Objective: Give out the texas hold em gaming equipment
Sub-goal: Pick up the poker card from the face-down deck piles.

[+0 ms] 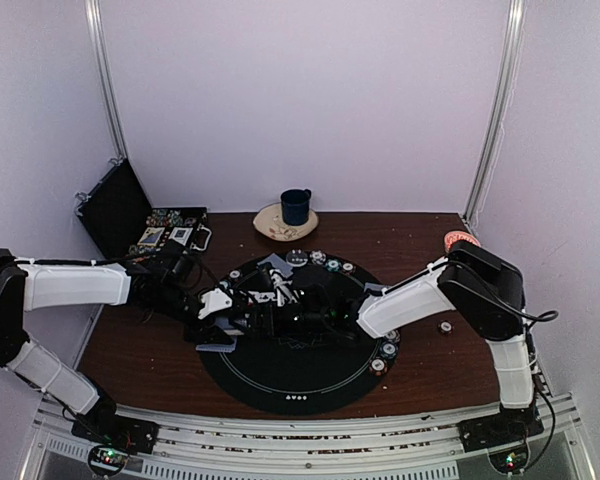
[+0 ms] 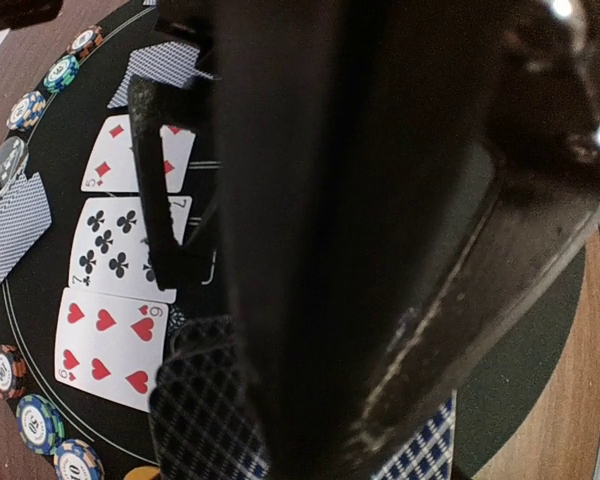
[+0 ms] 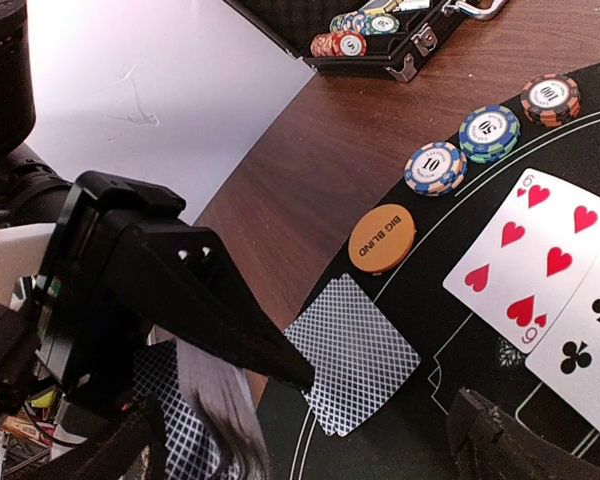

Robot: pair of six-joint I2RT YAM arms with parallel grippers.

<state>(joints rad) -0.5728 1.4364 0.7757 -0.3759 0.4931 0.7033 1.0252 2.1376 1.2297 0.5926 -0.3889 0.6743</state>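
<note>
top: high, rear, looking down, far | both wrists: close, low over mat [image 1: 300,375] | share six of hearts [image 2: 105,345]

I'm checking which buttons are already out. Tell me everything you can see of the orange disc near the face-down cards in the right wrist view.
The orange disc is a round, matte button, plastic by its look, with BIG BLIND in dark capitals on its face. It lies flat, face up, at the rim of the black mat, beside the wooden table. A blue-and-white chip marked 10 sits next along the rim; face-down cards lie close on its other side. Nothing visibly touches it.
</note>
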